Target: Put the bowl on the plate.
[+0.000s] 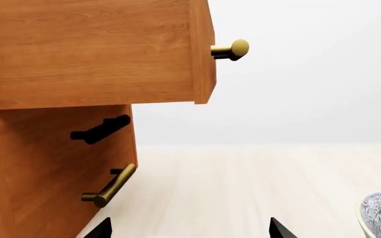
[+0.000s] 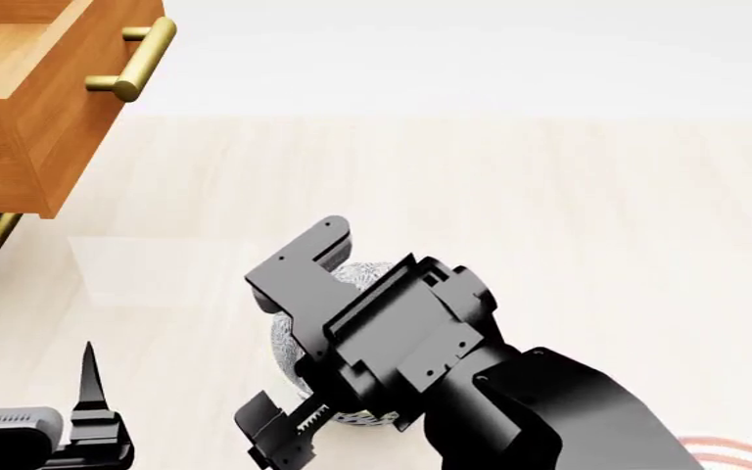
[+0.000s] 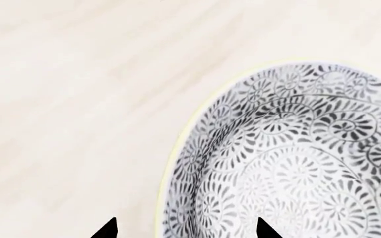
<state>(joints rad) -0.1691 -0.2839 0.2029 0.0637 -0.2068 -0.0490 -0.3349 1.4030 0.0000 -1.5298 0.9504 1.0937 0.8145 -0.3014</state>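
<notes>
Fingers of the right gripper (image 3: 184,229) show as two dark tips spread apart, one outside the pale rim of the bowl (image 3: 296,168) and one over its patterned inside, so they appear to straddle the wall without yet closing on it. I judge this to be the approach to a rim grasp: the arm hangs directly over the bowl, hiding most of it in the head view, where only patches of floral pattern (image 2: 365,274) peek out from behind the right gripper (image 2: 291,338). Whether a tip already touches the rim cannot be told.

Outward from there, the bowl stands on the pale desk (image 2: 586,215), and the plate (image 2: 742,452) shows only as a sliver of red rings at the near right edge, close behind the arm.

Spread fingers of the left gripper (image 1: 190,229) hold nothing; it waits at the near left, facing the wooden cabinet (image 1: 51,163) with its open drawer (image 1: 97,49) and brass handles (image 1: 111,186), the bowl just at the edge of its view.
</notes>
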